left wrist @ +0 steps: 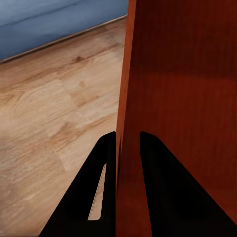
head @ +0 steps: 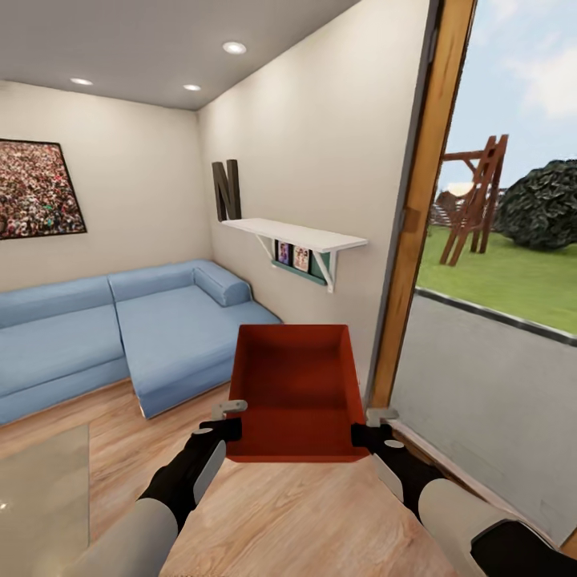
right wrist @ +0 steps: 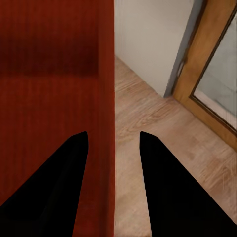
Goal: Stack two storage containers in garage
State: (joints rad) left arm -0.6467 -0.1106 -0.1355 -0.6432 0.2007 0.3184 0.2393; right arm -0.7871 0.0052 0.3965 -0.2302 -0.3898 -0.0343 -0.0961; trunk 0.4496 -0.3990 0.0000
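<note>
In the living room, above the wood floor (head: 304, 513) near the blue sofa (head: 160, 328), 1 red storage container (head: 295, 393) hangs between both pincers: left pincer (left wrist: 127, 148) and right pincer (right wrist: 113, 145) each clamp a side wall.

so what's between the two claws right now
The storage container, held up over the wood floor: left claw on one side wall, right claw on the other, seen in head view.

Head camera looks down; wrist cameras flank the shared container (head: 295, 393) closely.
</note>
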